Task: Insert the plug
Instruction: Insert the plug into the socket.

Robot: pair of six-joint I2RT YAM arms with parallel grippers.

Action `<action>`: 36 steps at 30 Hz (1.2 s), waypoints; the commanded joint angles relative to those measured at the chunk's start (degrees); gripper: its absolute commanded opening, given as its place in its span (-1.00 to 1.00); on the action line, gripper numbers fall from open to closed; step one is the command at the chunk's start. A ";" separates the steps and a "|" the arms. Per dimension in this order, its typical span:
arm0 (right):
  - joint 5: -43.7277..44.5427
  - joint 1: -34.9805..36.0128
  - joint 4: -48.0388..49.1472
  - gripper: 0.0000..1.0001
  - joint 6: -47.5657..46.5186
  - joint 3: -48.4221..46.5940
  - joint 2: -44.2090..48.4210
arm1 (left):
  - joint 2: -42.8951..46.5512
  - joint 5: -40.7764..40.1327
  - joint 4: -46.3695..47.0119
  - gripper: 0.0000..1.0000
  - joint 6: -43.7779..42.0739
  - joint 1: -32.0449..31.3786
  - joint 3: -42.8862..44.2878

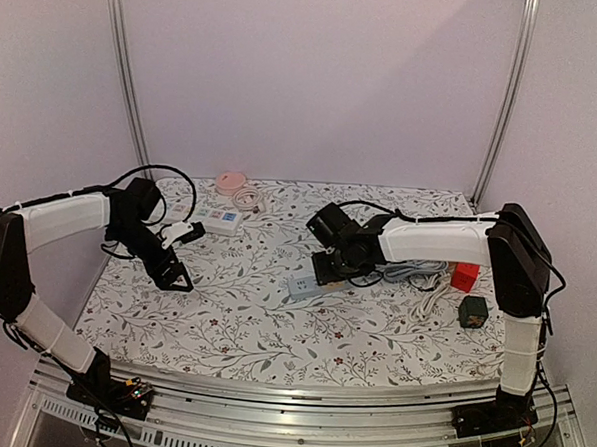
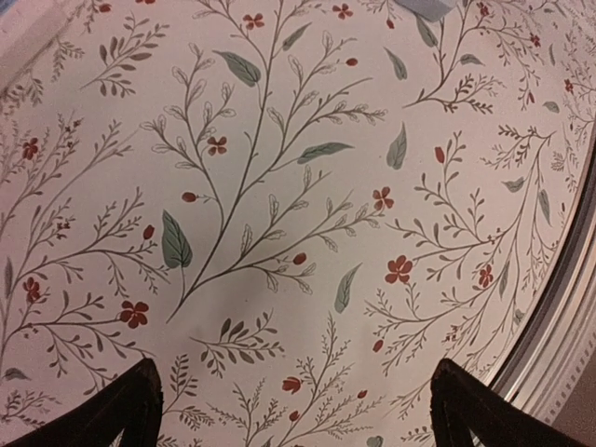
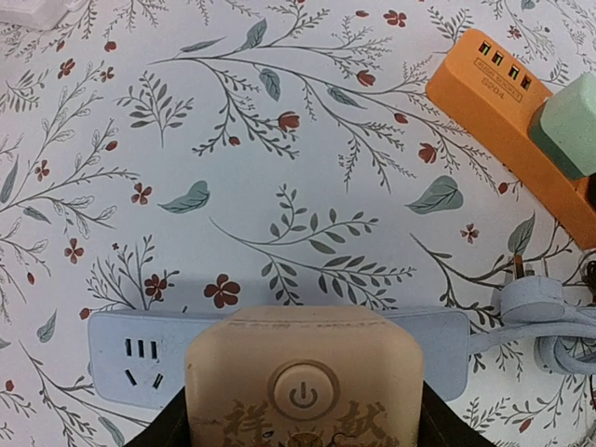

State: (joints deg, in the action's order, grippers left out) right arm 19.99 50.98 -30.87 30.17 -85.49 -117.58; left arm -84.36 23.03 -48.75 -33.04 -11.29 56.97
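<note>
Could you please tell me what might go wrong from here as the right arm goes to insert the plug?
1. The beige plug in the right gripper hides most of the grey power strip from the wrist camera, and its pins are unseen, so it may come down misaligned.
2. The strip lies unheld; the left gripper hangs open well away, so pressing down could shift it.

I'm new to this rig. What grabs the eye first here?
The right gripper holds a beige plug with a power button over a pale blue power strip, mid-table. An orange strip carrying a green adapter lies further right; the left gripper hangs open over floral cloth.
</note>
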 commanded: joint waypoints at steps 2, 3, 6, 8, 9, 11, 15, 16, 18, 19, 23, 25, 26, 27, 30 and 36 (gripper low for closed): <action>11.97 -4.46 -15.83 -0.94 -0.55 3.77 -8.58 | 0.43 -0.36 0.27 0.99 -0.72 0.93 0.95; 11.84 -4.41 -15.68 -0.85 -0.36 3.69 -8.69 | 0.42 -0.35 0.32 0.99 -0.71 1.00 0.95; 10.54 -3.81 -15.24 -0.31 -0.01 3.74 -8.51 | 0.42 -0.48 0.16 0.99 -0.99 1.08 1.08; 8.43 -3.18 -14.83 0.13 -0.48 3.71 -7.67 | 0.51 -0.85 -0.02 0.99 -1.50 1.37 1.40; 7.35 -2.85 -14.49 0.40 -1.09 3.55 -7.04 | 0.55 -0.99 -0.24 0.99 -1.83 1.62 1.74; 5.27 -2.14 -14.17 0.91 -2.46 2.65 -5.52 | 0.39 -1.14 -0.86 0.99 -2.69 2.37 2.97; 2.95 -0.89 -13.98 0.97 -4.57 -0.50 -1.69 | -1.46 -2.34 -3.44 0.99 -5.55 2.93 8.52; 2.16 -0.84 -13.94 0.98 -4.96 -1.33 -0.57 | -2.44 -2.65 -4.17 0.99 -6.37 2.98 10.73; 0.76 -0.72 -13.87 0.98 -6.11 -2.86 1.56 | -5.27 -3.19 -5.84 0.99 -8.01 2.95 16.37; -0.08 -0.69 -13.92 0.98 -6.65 -3.61 2.62 | -6.96 -3.55 -6.28 0.99 -8.76 2.94 19.16; -1.61 -0.63 -13.93 0.98 -9.00 -6.16 7.11 | -16.74 -5.68 -7.04 0.99 -8.94 2.87 32.78; -2.57 -0.69 -13.85 0.98 -10.37 -6.83 9.86 | -24.08 -8.32 -8.22 0.99 -6.88 2.57 41.67; -2.91 -0.67 -13.81 0.98 -10.96 -6.95 11.24 | -28.06 -9.89 -9.15 0.99 -5.47 2.32 46.66; -3.02 -0.69 -13.79 0.98 -11.26 -6.82 12.22 | -32.31 -11.09 -10.43 0.99 -4.01 2.10 51.84; -3.29 -0.66 -13.67 0.97 -11.56 -5.48 15.88 | -43.54 -12.73 -14.00 0.99 -0.02 1.36 65.35; -2.89 -0.63 -13.34 0.97 -10.74 -1.46 19.13 | -55.89 -10.61 -8.65 0.95 3.55 -2.89 78.43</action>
State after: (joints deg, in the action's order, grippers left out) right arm 17.41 50.50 -43.20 19.62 -89.86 -98.74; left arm -136.16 11.68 -58.52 -32.40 -10.26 131.17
